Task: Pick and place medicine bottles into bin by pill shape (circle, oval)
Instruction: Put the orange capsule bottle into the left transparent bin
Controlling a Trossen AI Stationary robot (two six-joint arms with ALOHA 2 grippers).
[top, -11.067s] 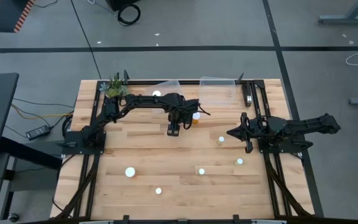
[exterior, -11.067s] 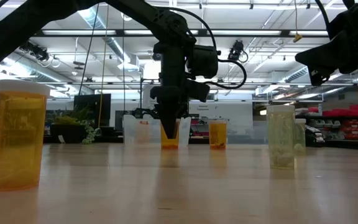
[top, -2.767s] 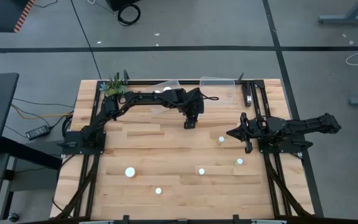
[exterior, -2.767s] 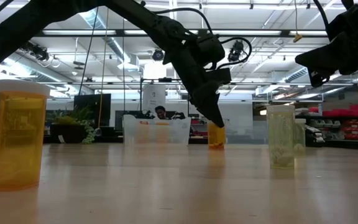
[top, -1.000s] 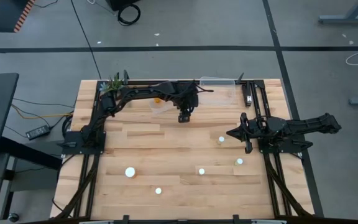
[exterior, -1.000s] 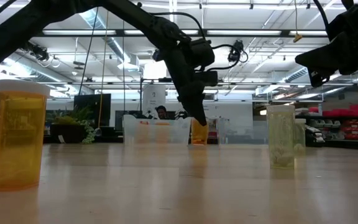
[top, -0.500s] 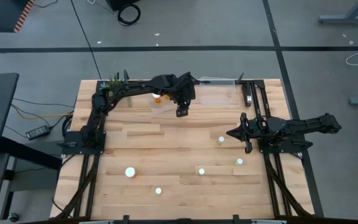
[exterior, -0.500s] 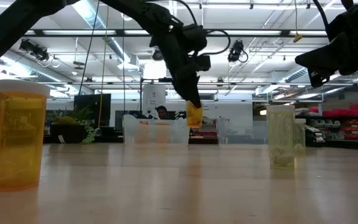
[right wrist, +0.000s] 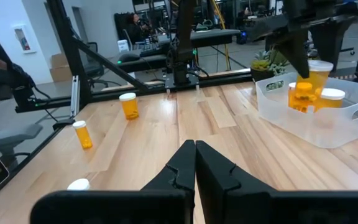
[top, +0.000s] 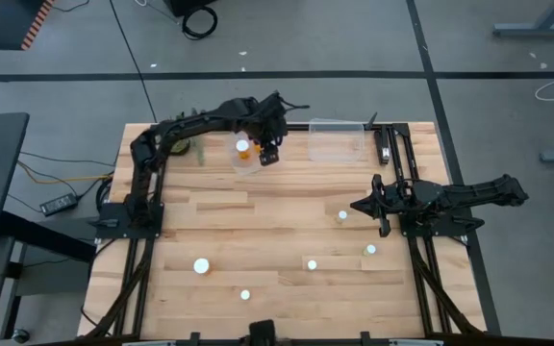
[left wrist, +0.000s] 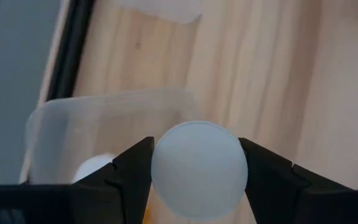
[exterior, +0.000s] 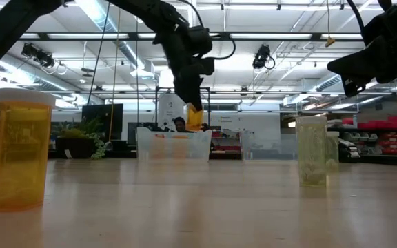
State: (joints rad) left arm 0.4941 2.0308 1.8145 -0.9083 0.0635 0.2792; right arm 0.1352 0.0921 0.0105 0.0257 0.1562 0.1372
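My left gripper [top: 269, 156] is shut on an orange medicine bottle [exterior: 194, 118] and holds it in the air over the left clear tub [top: 242, 165] at the back of the table. In the left wrist view its white cap [left wrist: 199, 169] fills the gap between my fingers [left wrist: 129, 171]. One white-capped bottle [top: 243, 147] stands inside that tub. Several more bottles stand on the wood, among them those at the right [top: 342, 216], the middle front [top: 311, 264] and the left front [top: 200, 265]. My right gripper [right wrist: 194, 163] is shut and empty, hovering at the right side.
A second clear tub [top: 335, 140] sits to the right of the first. A small green plant [top: 183, 146] stands at the back left corner. Black rails [top: 385, 146] frame the table. In the low view a large bottle [exterior: 23, 148] stands close at the left.
The left gripper has lifted the bottle and carried it back and to the left, from beside the tub to above it. The right arm has stayed still.
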